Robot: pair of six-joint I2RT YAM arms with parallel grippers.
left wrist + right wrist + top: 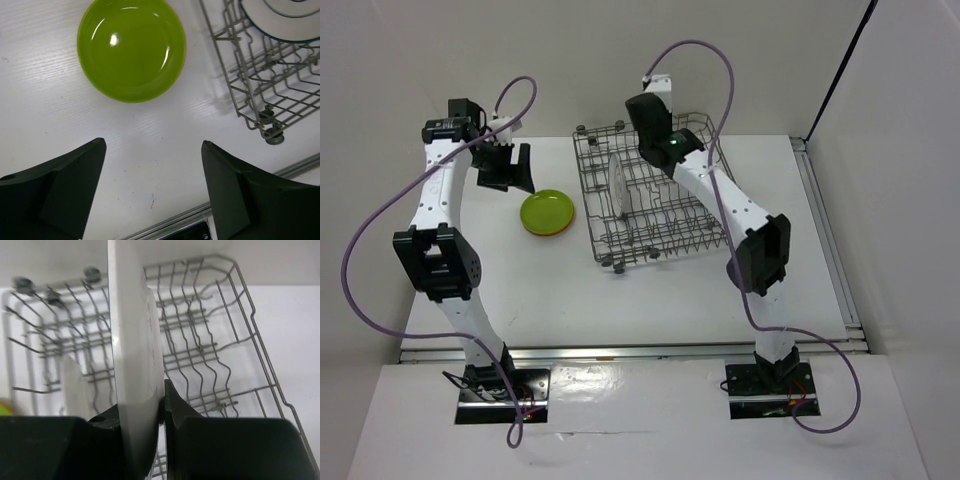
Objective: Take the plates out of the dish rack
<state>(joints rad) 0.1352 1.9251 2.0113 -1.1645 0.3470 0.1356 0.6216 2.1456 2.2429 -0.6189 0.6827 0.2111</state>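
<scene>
Pinching the pale plate (132, 365), upright and edge-on above the dish rack (660, 230), are your right fingers (200, 440); left fingers (65, 185) gape.

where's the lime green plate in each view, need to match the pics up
top external: green plate on the table, left of the dish rack.
left wrist: top centre, dish rack at right.
right wrist: not clearly in it; only a greenish blur at the left edge.
shared landmark: the dish rack.
</scene>
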